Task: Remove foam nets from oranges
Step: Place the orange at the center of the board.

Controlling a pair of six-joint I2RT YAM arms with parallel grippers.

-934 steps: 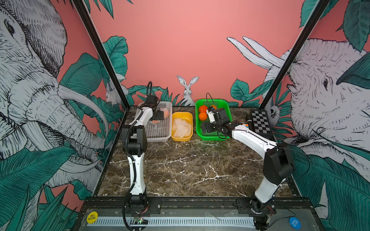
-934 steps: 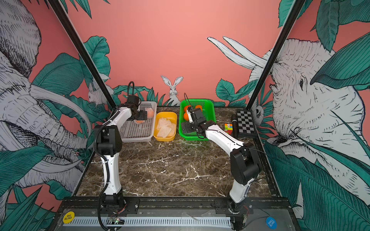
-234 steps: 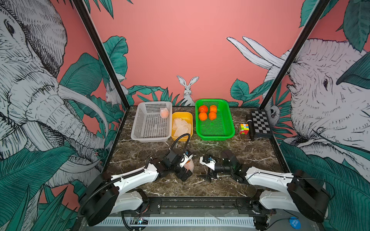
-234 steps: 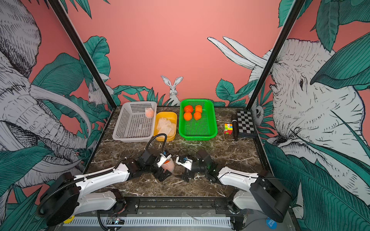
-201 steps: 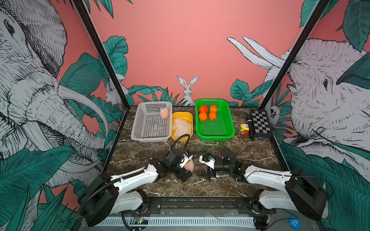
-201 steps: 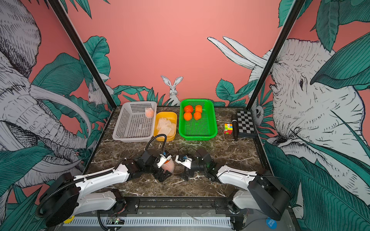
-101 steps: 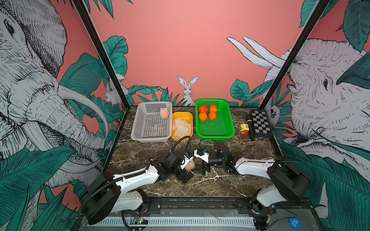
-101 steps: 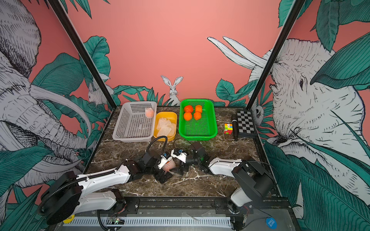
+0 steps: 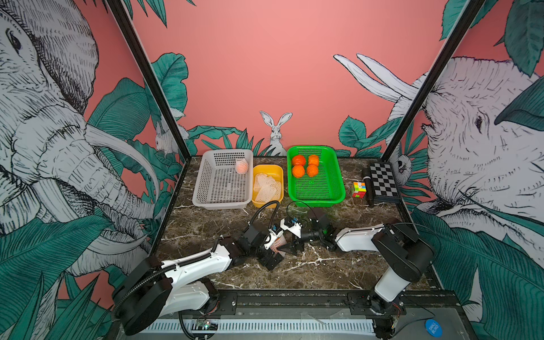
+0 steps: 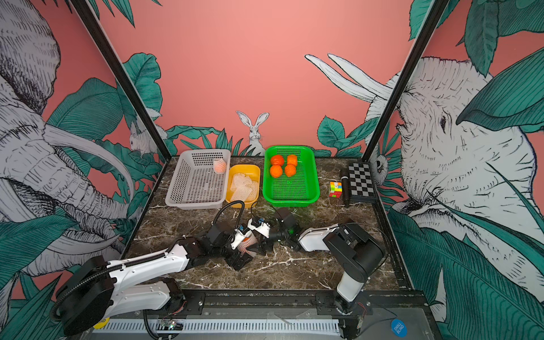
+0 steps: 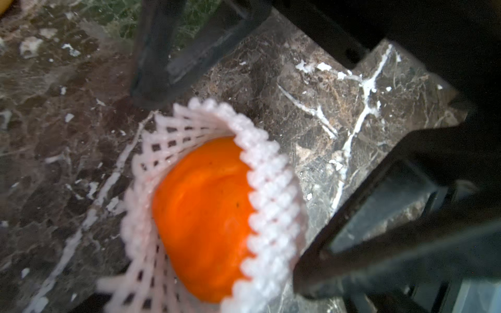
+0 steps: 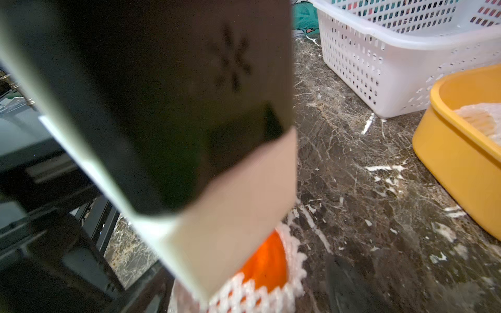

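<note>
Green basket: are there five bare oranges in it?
No, only four bare oranges lie in the green basket, clustered at its far end.

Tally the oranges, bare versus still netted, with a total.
Bare oranges, in the green basket: 4
Netted oranges: 2, one in the white basket, one in the left end effector
Total: 6

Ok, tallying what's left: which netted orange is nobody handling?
The basket orange, alone in the white basket; the front orange is between the left gripper's jaws.
</note>
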